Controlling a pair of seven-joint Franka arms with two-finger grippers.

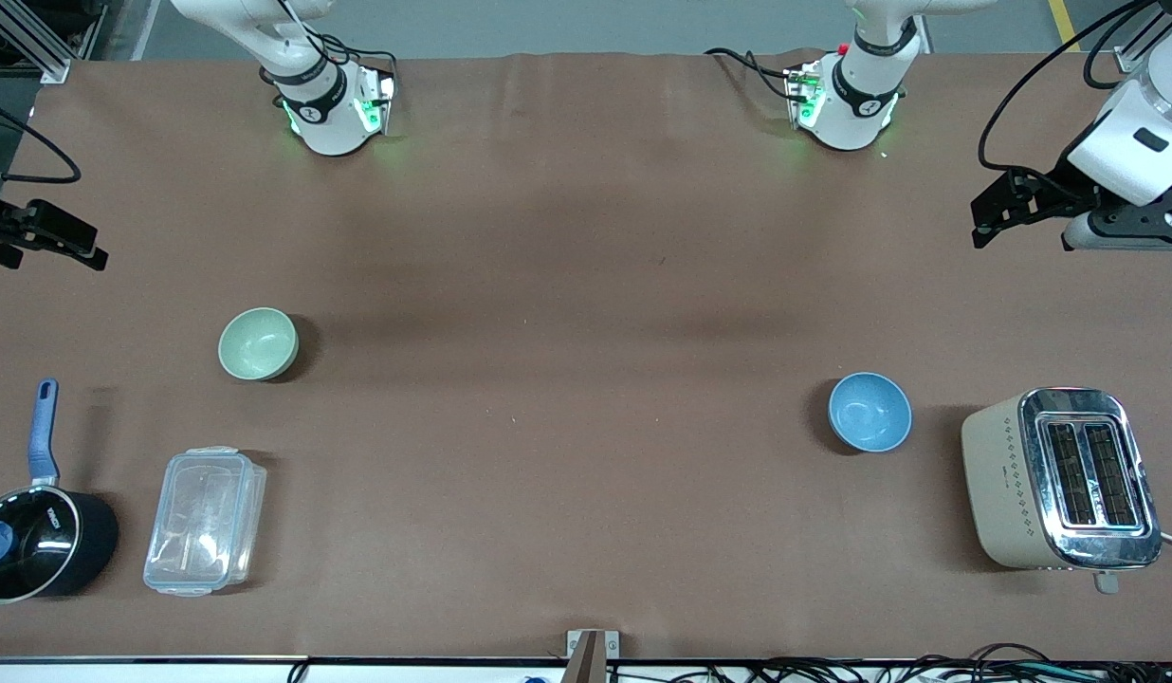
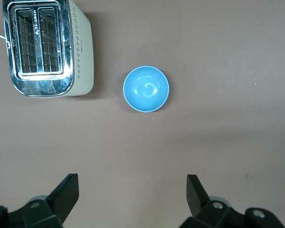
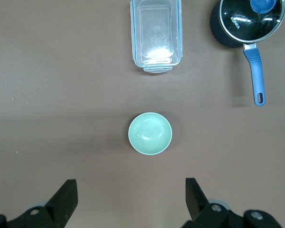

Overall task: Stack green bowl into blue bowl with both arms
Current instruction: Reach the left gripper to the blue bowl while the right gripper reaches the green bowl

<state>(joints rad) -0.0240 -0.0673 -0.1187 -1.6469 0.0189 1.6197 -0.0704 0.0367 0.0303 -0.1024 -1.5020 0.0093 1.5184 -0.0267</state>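
Table [image 1: 586, 237]: brown surface; it carries every item below and serves as the landmark for their places.
Left arm: rises from its base at the table's edge farthest from the front camera, and reaches out to the table's left-arm end.
Right arm: rises from its base on that same edge, and reaches out past the table's right-arm end.
Toaster [image 1: 1060, 479]: cream and chrome, two slots, at the left-arm end of the table, near the camera-side edge.
Saucepan [image 1: 36, 541]: black with a glass lid and blue handle, at the right-arm end of the table, close to the camera-side edge.
Plastic container [image 1: 205, 520]: clear, lidded, just beside the saucepan, nearer the table's middle.
Left gripper [image 2: 133, 194]: high over the table's left-arm end, fingers spread wide, holding nothing.
Right gripper [image 3: 131, 197]: high at the table's right-arm end, fingers spread wide, holding nothing.
Blue bowl [image 1: 869, 412]: upright on the table, beside the toaster, toward the middle.
Green bowl [image 1: 258, 343]: upright on the table toward the right-arm end, farther from the front camera than the plastic container, well apart from the blue bowl.
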